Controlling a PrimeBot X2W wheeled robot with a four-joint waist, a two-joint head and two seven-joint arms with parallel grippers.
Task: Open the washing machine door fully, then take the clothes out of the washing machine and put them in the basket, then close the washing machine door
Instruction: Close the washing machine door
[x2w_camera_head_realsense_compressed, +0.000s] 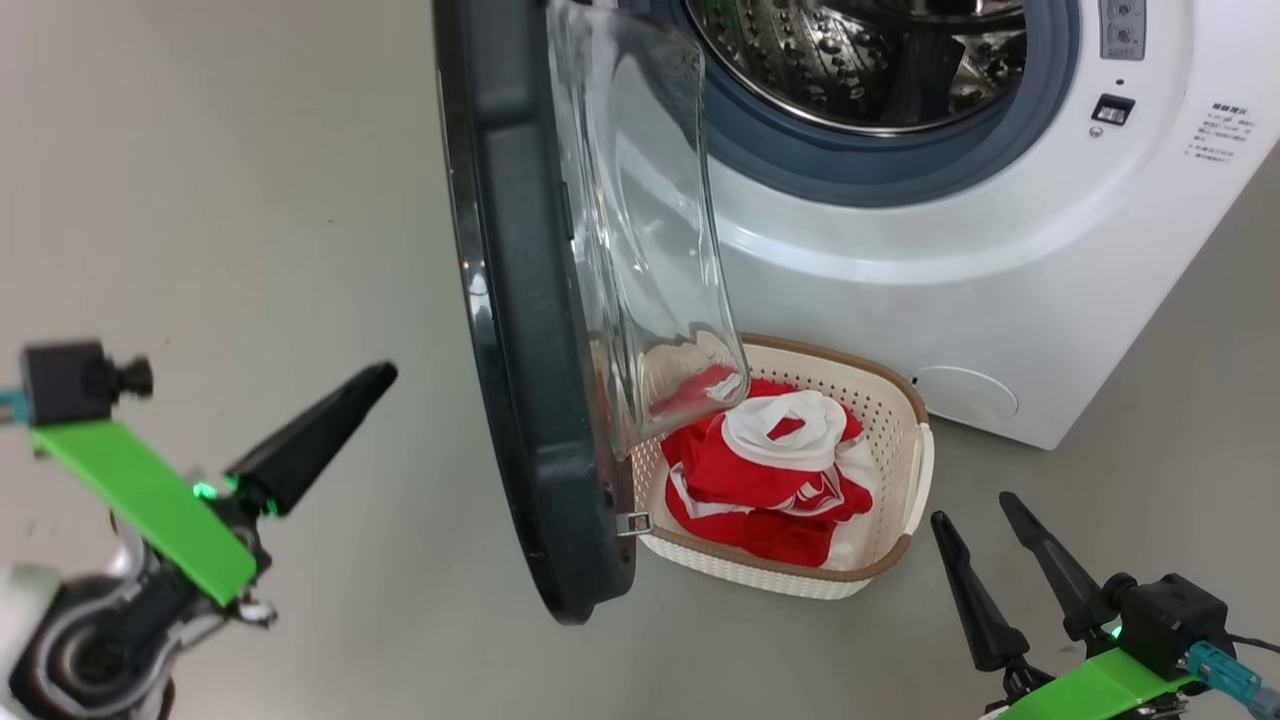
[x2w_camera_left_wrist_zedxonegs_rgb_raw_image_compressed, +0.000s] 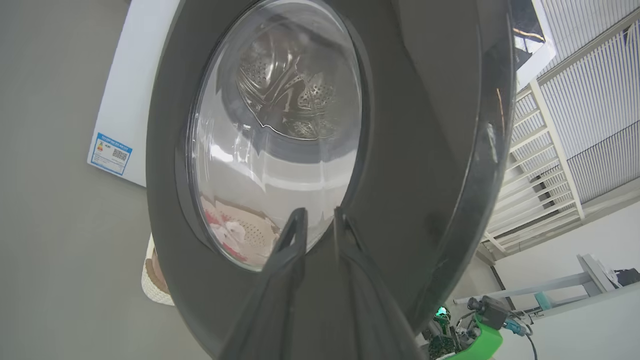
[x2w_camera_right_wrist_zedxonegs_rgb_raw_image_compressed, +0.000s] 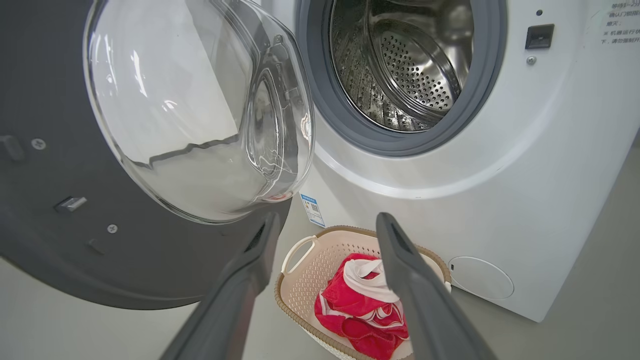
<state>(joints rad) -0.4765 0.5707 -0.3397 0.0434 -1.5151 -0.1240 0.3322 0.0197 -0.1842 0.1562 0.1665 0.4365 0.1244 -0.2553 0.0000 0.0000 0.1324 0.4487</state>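
The head view looks steeply down onto the edge of the open washing machine door (x2w_camera_head_realsense_compressed: 520, 330) and the basket (x2w_camera_head_realsense_compressed: 880, 400) beneath it. The left wrist view sits close to the door's outer face, looking through its glass. The right wrist view faces the washing machine (x2w_camera_right_wrist_zedxonegs_rgb_raw_image_compressed: 500, 190) front from low, farther back; all three share door and basket.
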